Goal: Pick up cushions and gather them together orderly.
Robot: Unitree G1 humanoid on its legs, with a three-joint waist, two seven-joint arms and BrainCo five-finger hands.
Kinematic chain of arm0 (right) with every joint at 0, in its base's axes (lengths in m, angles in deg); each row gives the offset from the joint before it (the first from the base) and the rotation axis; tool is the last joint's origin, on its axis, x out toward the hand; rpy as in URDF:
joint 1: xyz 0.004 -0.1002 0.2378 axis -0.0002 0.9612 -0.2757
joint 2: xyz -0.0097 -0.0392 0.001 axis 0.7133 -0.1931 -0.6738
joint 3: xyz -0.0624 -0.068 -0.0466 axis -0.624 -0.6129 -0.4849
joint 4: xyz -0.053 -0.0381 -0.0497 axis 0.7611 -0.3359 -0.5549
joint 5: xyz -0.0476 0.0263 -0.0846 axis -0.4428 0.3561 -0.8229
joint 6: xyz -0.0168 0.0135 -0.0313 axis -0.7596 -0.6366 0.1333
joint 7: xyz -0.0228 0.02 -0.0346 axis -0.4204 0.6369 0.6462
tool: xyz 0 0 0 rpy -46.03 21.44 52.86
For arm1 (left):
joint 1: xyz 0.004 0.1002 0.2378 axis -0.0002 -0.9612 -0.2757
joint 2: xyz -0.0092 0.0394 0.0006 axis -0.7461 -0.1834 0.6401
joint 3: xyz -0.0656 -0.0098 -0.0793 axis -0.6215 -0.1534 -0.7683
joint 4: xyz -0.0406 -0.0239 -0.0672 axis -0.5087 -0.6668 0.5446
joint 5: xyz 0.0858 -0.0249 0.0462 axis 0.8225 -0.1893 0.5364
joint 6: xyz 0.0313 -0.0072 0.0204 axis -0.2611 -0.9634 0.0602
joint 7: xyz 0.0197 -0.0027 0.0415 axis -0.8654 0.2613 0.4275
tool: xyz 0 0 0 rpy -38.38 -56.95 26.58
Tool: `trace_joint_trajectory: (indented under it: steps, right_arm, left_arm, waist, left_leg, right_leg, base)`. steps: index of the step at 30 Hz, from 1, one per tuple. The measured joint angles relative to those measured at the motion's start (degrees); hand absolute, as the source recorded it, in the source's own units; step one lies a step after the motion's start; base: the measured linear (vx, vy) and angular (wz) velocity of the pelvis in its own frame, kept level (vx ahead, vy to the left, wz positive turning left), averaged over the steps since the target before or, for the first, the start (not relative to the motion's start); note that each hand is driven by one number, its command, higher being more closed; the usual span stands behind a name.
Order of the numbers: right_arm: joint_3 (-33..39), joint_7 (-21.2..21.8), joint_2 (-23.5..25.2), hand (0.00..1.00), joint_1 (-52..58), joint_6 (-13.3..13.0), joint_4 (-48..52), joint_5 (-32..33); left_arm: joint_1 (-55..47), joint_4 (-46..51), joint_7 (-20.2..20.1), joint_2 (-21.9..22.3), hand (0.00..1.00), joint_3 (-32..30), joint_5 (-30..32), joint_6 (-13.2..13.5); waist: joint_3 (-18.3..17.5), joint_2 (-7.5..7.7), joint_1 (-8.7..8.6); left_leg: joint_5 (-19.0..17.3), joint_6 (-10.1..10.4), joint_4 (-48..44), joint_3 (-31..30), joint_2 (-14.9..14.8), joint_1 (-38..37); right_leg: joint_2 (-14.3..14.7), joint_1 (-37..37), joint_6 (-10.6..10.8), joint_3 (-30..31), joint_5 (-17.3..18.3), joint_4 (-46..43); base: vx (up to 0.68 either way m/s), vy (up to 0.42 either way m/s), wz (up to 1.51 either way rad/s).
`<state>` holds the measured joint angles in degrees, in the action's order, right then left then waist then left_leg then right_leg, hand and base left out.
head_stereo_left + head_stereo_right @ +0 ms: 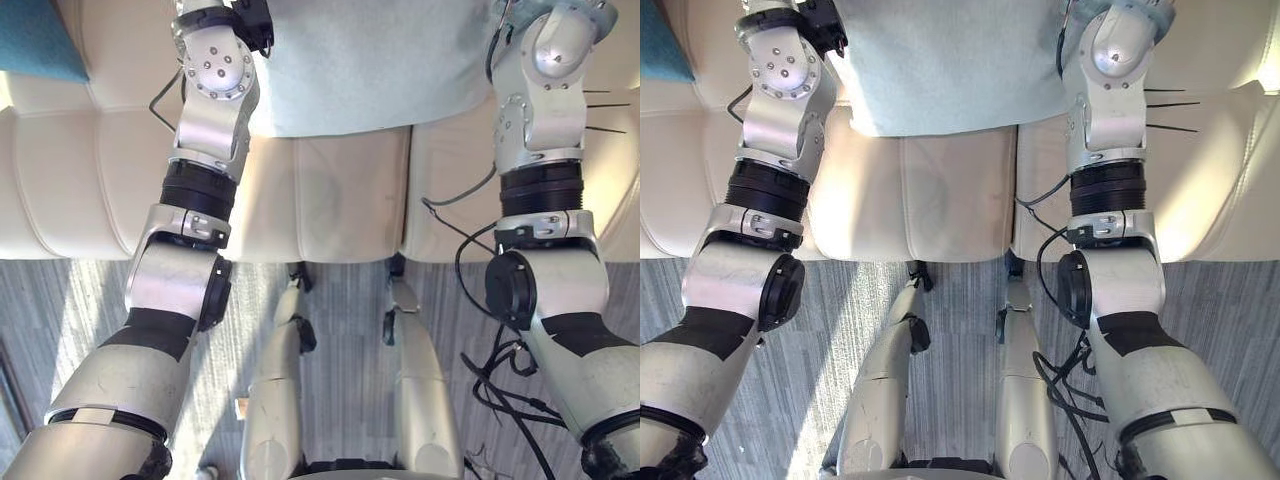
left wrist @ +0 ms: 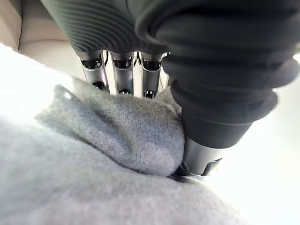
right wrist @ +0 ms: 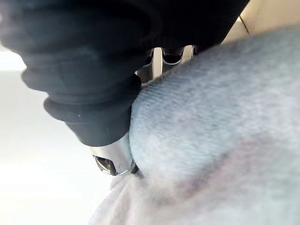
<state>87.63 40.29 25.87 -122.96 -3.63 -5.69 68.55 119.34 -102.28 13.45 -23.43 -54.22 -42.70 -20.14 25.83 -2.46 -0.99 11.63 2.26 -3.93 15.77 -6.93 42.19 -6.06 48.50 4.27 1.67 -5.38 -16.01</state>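
Note:
A pale blue-grey cushion (image 1: 360, 60) lies across the cream sofa's seat, between my two arms. My left hand (image 2: 123, 70) is at its left edge: the fingers stand behind a raised fold of the cushion (image 2: 117, 136) and the thumb presses the fold from the front. At the right edge, my right hand (image 3: 112, 157) has its fingers behind a raised fold of the cushion (image 3: 211, 131) and its thumb pressing the fold from the front. Both hands pinch the fabric. A teal cushion (image 1: 40, 40) sits at the sofa's far left.
The cream leather sofa (image 1: 340, 190) runs across the whole width in front of me, its front edge meeting grey carpet (image 1: 60, 330).

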Motion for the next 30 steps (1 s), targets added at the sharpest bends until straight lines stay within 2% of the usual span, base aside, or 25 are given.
trace_joint_trajectory:
  steps: [5,11,13,15,17,19,23,25,26,28,30]
  right_arm:
    - [1.05,0.03,-2.35,0.00,-0.06,-0.23,0.85,2.31]
    - [5.38,0.09,-8.13,0.00,-0.02,-0.36,4.78,7.70]
    - [5.88,0.47,-9.80,0.00,0.22,-0.48,7.50,9.08]
    - [6.49,1.50,-12.58,0.00,2.30,-0.82,10.68,9.96]
    - [7.37,3.07,-14.75,0.00,10.11,-2.46,15.70,11.97]
    - [8.62,4.94,-15.22,0.00,17.64,-2.69,18.79,14.10]
    - [9.17,10.15,-14.24,0.00,38.23,-2.44,24.85,15.68]
    - [9.18,13.15,-9.71,0.00,51.12,-2.04,29.70,15.31]
    - [9.11,14.01,-8.00,0.00,54.25,-2.03,30.71,14.90]
    - [7.43,17.19,-1.02,0.00,66.83,-1.69,31.83,12.47]
    - [6.08,19.29,3.09,0.00,75.48,-1.23,31.32,9.22]
  left_arm:
    - [0.01,0.39,-0.32,-1.81,0.00,-0.41,-0.69,0.00]
    - [-0.34,5.27,-0.49,-6.25,0.00,-4.73,-4.28,0.15]
    - [-1.78,7.35,-1.19,-8.26,0.00,-6.59,-5.54,1.01]
    - [-5.92,9.25,-2.16,-9.77,0.00,-8.37,-6.80,1.65]
    - [-13.58,12.38,-4.07,-10.17,0.00,-11.07,-8.87,1.96]
    - [-20.82,15.38,-5.32,-10.02,0.00,-12.27,-10.88,2.03]
    - [-40.03,24.72,-9.27,-5.73,0.00,-12.31,-10.68,2.22]
    - [-52.80,28.99,-12.17,0.31,0.00,-11.39,-9.91,2.25]
    - [-55.95,29.67,-12.97,2.06,0.00,-10.81,-9.57,2.23]
    - [-68.91,30.00,-16.79,8.77,0.00,-8.31,-8.23,1.80]
    - [-77.21,29.34,-19.75,12.03,0.00,-7.91,-7.17,1.06]
  waist:
    - [0.00,0.00,0.20]
    - [0.07,0.04,0.25]
    - [0.06,0.04,0.20]
    - [0.05,0.07,0.26]
    - [0.03,0.10,0.36]
    - [-0.01,0.15,0.29]
    - [-0.08,0.17,0.45]
    - [-0.24,0.24,0.39]
    - [-0.34,0.28,0.39]
    - [-4.39,0.54,0.43]
    - [-5.35,0.50,0.62]
  left_leg:
    - [0.00,0.01,-0.13,0.09,-0.02,0.81]
    - [0.00,0.03,-1.11,0.29,-0.79,1.67]
    - [-0.02,0.05,-1.55,0.53,-1.02,1.45]
    - [-0.24,0.24,-2.03,1.24,-1.29,0.65]
    - [-0.84,0.40,-2.09,1.64,-1.63,-0.81]
    - [-1.02,0.15,-2.13,1.71,-1.84,-1.90]
    - [-1.93,0.03,-2.54,1.50,-2.11,-5.20]
    - [-3.27,0.13,-3.40,1.17,-2.24,-7.71]
    - [-3.71,0.16,-3.77,1.06,-2.33,-8.37]
    - [-6.06,0.49,-5.88,1.21,-3.04,-9.04]
    - [-7.46,0.62,-7.17,1.24,-3.27,-12.53]
  right_leg:
    - [-0.11,0.96,-0.01,-0.12,0.02,-0.26]
    - [-0.27,1.78,-0.01,-0.46,0.01,-1.73]
    - [-0.19,1.50,-0.01,-0.61,0.01,-1.97]
    - [-0.10,0.63,-0.18,-0.45,0.19,-1.94]
    - [0.01,-1.03,-0.49,-0.80,0.66,-1.92]
    - [0.12,-2.27,-0.62,-1.10,0.89,-1.91]
    - [0.11,-5.89,-0.75,-1.82,2.40,-2.34]
    - [-0.02,-8.78,-0.92,-2.49,3.57,-2.88]
    - [-0.04,-9.71,-0.81,-2.71,3.97,-2.90]
    - [-0.04,-11.55,-0.81,-3.31,5.64,-3.00]
    - [-0.06,-15.55,-0.82,-3.56,6.66,-3.17]
  base:
    - [0.00,0.003,0.01]
    - [0.00,0.000,0.00]
    - [-0.02,-0.008,-0.01]
    - [-0.04,-0.023,-0.04]
    - [-0.04,-0.035,0.00]
    - [-0.02,-0.049,0.02]
    - [0.01,-0.061,0.05]
    - [0.04,-0.074,0.09]
    - [0.05,-0.059,0.09]
    - [0.07,-0.043,0.08]
    - [0.12,-0.037,0.01]
